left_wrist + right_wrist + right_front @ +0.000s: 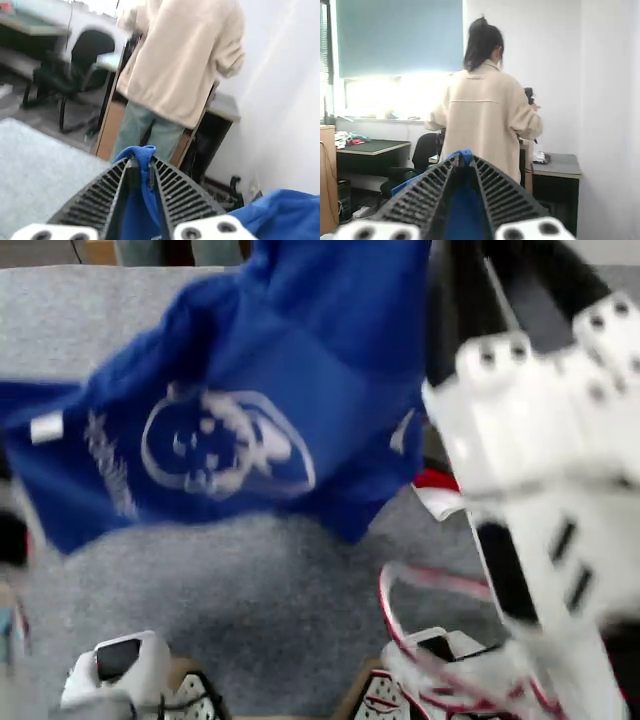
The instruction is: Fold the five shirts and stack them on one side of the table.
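A blue shirt (260, 410) with a white printed emblem hangs spread in the air above the grey table (250, 590). My left gripper (141, 162) is shut on a fold of the blue shirt (142, 200), which pokes out past the tips. My right gripper (462, 159) is likewise shut on the blue shirt (462, 210), held high and pointing into the room. In the high view an arm (540, 440) looms large and white beside the shirt's right edge.
A white arm base with red cables looping over it stands at the table's front right, and some red and white cloth (435, 490) shows behind the arm. A white arm base (120, 670) stands at the front left.
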